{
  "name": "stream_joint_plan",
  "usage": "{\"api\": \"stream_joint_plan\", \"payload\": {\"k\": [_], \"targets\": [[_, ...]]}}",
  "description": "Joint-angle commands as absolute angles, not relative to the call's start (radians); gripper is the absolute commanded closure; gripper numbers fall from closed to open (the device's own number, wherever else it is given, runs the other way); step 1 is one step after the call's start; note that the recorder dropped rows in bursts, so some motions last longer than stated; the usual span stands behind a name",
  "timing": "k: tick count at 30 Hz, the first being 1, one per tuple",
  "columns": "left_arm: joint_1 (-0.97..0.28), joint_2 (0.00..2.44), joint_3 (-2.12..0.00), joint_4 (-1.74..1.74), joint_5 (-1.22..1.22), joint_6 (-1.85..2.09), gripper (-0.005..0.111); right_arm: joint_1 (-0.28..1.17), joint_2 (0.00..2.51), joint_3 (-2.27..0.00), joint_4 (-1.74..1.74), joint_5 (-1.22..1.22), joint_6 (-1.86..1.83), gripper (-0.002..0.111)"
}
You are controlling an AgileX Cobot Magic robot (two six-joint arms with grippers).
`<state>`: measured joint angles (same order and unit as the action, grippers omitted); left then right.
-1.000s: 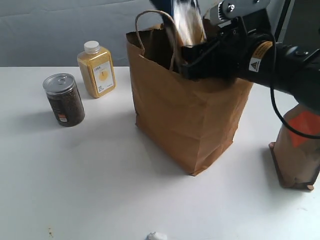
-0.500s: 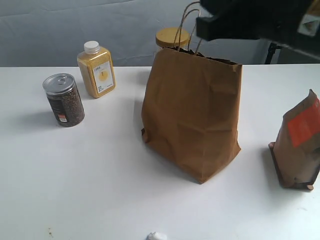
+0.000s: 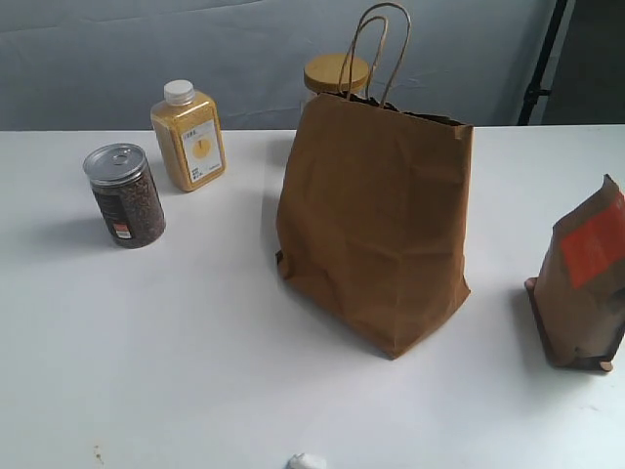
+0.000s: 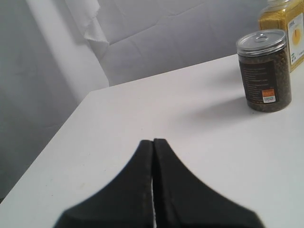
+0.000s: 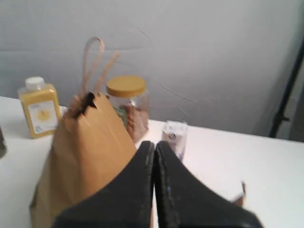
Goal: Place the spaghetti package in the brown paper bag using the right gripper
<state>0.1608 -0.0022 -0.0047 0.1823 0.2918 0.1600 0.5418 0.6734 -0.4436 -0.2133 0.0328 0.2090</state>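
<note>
Brown paper bag (image 3: 376,225) is standing upright at mid-table.
Right gripper (image 5: 154,148) is hovering, fingers pressed together on nothing; left gripper (image 4: 153,144) is likewise pinching closed, empty, dark can (image 3: 125,195) sitting far left.

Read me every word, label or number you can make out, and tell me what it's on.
Nothing can be quoted; no text is legible in any view.
On the yellow bottle: white label, print too small.
On the dark can: orange-and-white sticker, too small.
On the brown pouch: orange patch, no lettering visible.
On the small carton: blurred.
On the brown paper bag: no print visible.
</note>
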Motion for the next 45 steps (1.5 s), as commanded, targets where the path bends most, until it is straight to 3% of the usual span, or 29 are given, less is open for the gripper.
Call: {"api": "stream_joint_plan", "payload": {"k": [1,9,15,23,45], "targets": [[0.159,0.0,0.0,0.178,0.285,0.156,0.107,0.431,0.497,-0.252,-0.167,0.032,0.204,0.108],[0.159,0.0,0.0,0.178,0.285,0.156,0.107,0.31,0.166,-0.002,-0.092,0.052,0.211,0.108],[0.159,0.0,0.0,0.178,0.285,0.156,0.107,0.29,0.0,0.0,-0.066,0.176,0.258,0.108],[0.159,0.0,0.0,0.178,0.286,0.156,0.107,0.29,0.0,0.0,-0.155,0.187,0.082,0.108],[0.159,0.0,0.0,0.178,0.286,0.156,0.107,0.29,0.0,0.0,0.016,0.169,-0.082,0.108]]}}
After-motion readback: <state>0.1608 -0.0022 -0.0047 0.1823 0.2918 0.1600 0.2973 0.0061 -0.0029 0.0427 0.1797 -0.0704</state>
